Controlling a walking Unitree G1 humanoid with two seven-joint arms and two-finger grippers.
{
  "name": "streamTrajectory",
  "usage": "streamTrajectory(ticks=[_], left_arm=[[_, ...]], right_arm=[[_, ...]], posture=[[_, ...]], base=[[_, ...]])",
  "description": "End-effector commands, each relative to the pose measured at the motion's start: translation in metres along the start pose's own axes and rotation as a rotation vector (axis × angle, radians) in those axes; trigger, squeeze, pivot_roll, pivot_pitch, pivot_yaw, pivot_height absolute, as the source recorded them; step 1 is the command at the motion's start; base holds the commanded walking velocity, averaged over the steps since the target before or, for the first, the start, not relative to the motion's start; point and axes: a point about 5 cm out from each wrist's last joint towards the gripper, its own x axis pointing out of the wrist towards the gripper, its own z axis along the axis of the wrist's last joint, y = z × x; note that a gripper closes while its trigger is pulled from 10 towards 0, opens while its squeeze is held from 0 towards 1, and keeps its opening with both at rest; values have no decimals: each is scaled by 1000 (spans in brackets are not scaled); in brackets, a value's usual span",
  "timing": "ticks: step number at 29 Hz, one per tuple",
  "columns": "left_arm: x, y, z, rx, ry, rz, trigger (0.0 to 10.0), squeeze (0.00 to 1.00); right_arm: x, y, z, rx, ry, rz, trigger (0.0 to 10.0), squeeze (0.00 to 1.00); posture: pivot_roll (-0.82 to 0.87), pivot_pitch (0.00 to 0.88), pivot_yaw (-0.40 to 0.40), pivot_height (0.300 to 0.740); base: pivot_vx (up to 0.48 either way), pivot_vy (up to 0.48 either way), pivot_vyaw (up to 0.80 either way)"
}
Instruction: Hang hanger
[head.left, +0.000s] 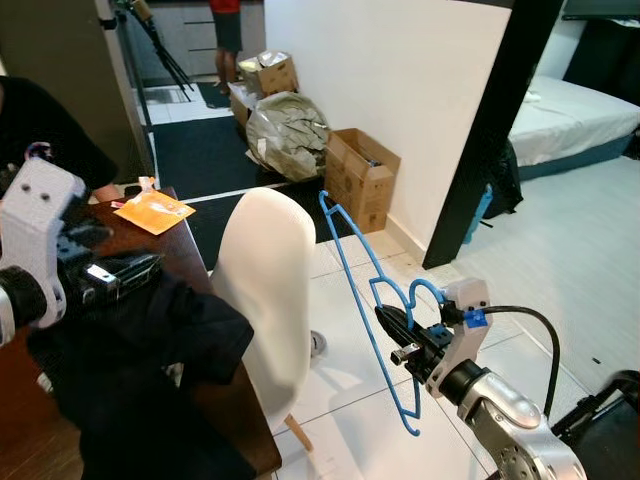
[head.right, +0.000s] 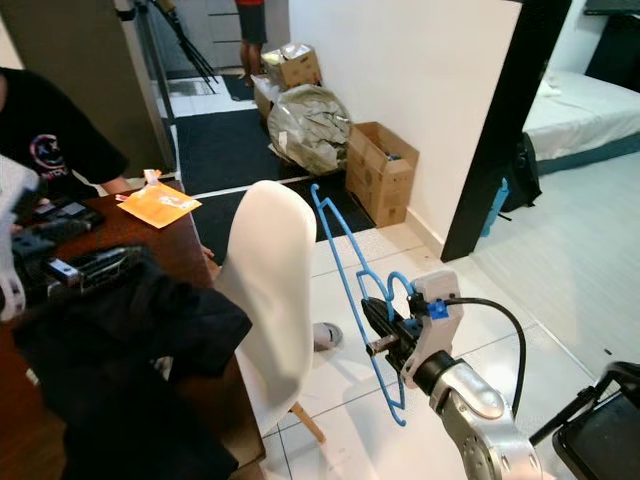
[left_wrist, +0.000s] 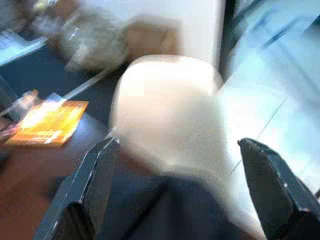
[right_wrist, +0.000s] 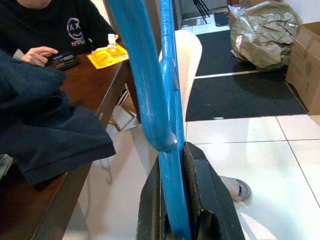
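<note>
The right gripper (head.left: 396, 335) is clenched on a blue plastic hanger (head.left: 365, 290), its two black fingers pinching the frame just below the hook, as the right wrist view shows with the blue bar squeezed between the fingers (right_wrist: 202, 190). The hanger is held in the air over the white tiled floor (head.left: 350, 420), tilted, just beside the back of a white moulded chair (head.left: 265, 290) and not touching it. The left gripper (left_wrist: 175, 185) hovers with its fingers spread wide apart and nothing between them, above a dark navy garment (head.left: 130, 380) heaped on the dark wooden table (head.left: 150, 245). An orange packet (head.left: 152, 211) lies on the table's far corner, near a seated person in a black T-shirt (head.right: 55, 135) whose hand (right_wrist: 37, 55) rests on a phone. Beyond the chair, cardboard boxes (head.left: 358, 176) and a crumpled grey bag (head.left: 285, 135) sit against the white wall
</note>
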Motion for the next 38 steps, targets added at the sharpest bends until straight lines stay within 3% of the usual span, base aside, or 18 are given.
streamTrajectory(ticks=[1,5,9,12,14,17,21,30,38], left_arm=[[1,-14,13,-44,-136,-99,10000,0],[8,-22,7,-94,-156,-96,10000,0],[36,-59,-22,-258,-131,-116,10000,0],[37,-61,-23,-263,-131,-117,10000,0],[47,-73,-36,-231,-75,-109,10000,0],[51,-78,-42,-227,-53,-98,10000,0],[61,-91,-64,-246,2,-33,10000,0],[61,-104,-70,-254,6,-27,10000,0],[63,-112,-79,-213,23,-37,10000,0]], right_arm=[[1,0,0,19,3,8,10000,0],[1,0,0,20,3,8,10000,0],[1,1,0,23,2,8,10000,0],[1,1,0,24,2,8,10000,0],[2,1,-1,27,1,8,10000,0],[2,1,-1,28,1,9,10000,0],[4,2,-1,33,-6,8,10000,0],[5,2,0,35,-11,6,10000,0],[5,5,1,42,-27,10,10000,0]], posture=[[14,2,-17,740],[13,4,-17,740],[10,1,-19,740],[10,1,-19,740],[10,0,-11,740],[13,0,-14,740],[12,0,-6,740],[22,0,-4,740],[22,0,3,740]], base=[[0,0,0],[0,0,0],[-147,0,0],[-311,0,0],[-443,0,0],[-462,0,0],[-456,0,0],[-451,0,0],[-444,0,0]])
